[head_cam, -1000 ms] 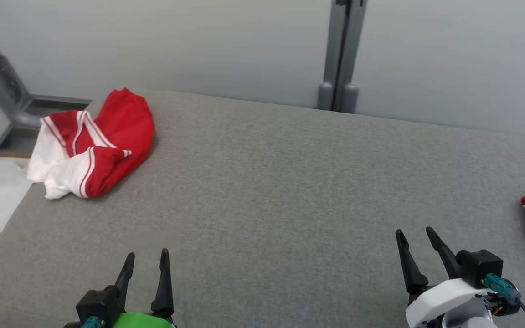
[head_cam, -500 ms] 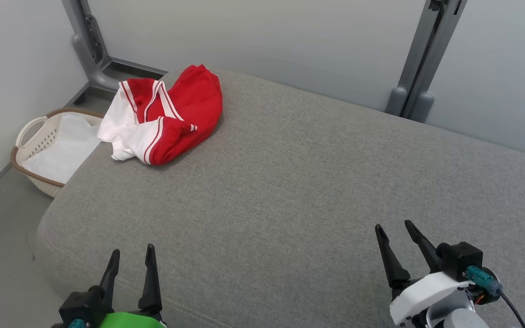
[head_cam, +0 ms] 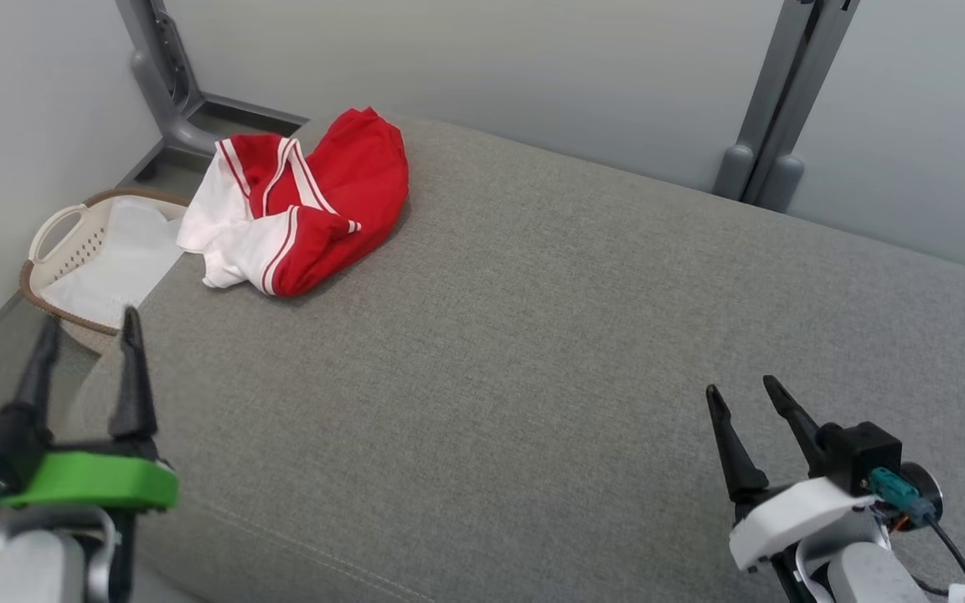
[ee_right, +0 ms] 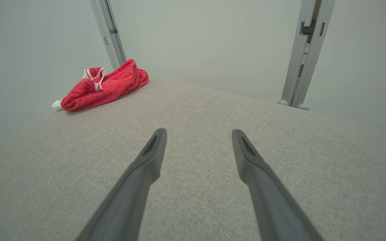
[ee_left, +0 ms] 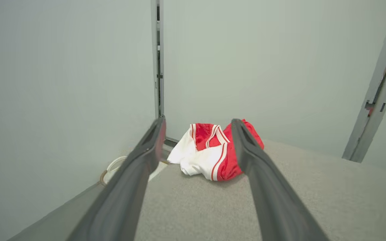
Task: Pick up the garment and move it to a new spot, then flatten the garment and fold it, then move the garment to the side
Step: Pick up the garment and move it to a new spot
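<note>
left gripper (head_cam: 89, 331) and right gripper (head_cam: 742, 392) fingers spread wide, grasping nothing; garment (head_cam: 302, 201) lies untouched upper left.

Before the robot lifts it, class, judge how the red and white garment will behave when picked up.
Probably floppy: the garment lies crumpled in soft folds, so it should sag and unfurl when lifted. Likely light, since the cloth looks thin. Pushed, it would probably bunch on the grey cushion rather than slide.
</note>
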### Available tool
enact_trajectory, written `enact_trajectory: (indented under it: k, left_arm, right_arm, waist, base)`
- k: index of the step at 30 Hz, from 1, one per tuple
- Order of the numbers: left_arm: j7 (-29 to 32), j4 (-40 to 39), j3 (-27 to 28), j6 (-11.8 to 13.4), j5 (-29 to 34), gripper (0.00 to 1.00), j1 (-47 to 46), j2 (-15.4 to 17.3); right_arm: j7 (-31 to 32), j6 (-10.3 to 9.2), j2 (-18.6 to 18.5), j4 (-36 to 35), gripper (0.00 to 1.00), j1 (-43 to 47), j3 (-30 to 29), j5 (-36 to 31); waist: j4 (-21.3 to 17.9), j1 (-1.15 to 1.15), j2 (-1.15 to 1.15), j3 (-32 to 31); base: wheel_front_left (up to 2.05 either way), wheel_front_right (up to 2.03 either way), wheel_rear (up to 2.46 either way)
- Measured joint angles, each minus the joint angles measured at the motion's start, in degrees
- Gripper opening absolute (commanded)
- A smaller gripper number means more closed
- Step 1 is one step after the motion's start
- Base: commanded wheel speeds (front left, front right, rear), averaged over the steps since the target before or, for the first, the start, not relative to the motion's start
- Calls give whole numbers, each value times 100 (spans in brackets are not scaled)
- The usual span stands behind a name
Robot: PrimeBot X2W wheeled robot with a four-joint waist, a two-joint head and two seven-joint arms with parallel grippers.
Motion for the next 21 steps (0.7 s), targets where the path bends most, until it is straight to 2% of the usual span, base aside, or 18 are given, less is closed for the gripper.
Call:
enact_trajectory:
  k: [2,6,8,15,21]
  left_arm:
    - [83,-83,73,-31,4,100,-467,356]
    - [363,-146,212,-59,-126,100,-1359,804]
    - [495,77,225,-75,-155,100,-1825,1035]
    - [769,1496,-37,-104,-489,100,-3078,1374]
    - [1054,2703,-438,-108,-932,100,-3517,1430]
  right_arm:
    - [0,0,-2,-34,100,-137,-1,-154]
    - [0,0,0,-67,100,-320,-2,-403]
    - [0,0,-1,-94,100,-442,35,-494]
    - [1,0,-2,-279,100,-811,98,-811]
    - [108,0,-8,-589,100,-956,120,-896]
  waist:
    - [-47,0,0,91]
    - [-186,0,0,310]
    - [-297,0,0,462]
    - [-779,0,0,1118]
    - [-1161,0,0,1727]
  base:
    - [0,0,0]
    - [0,0,0]
    - [0,0,0]
    - [0,0,0]
    - [0,0,0]
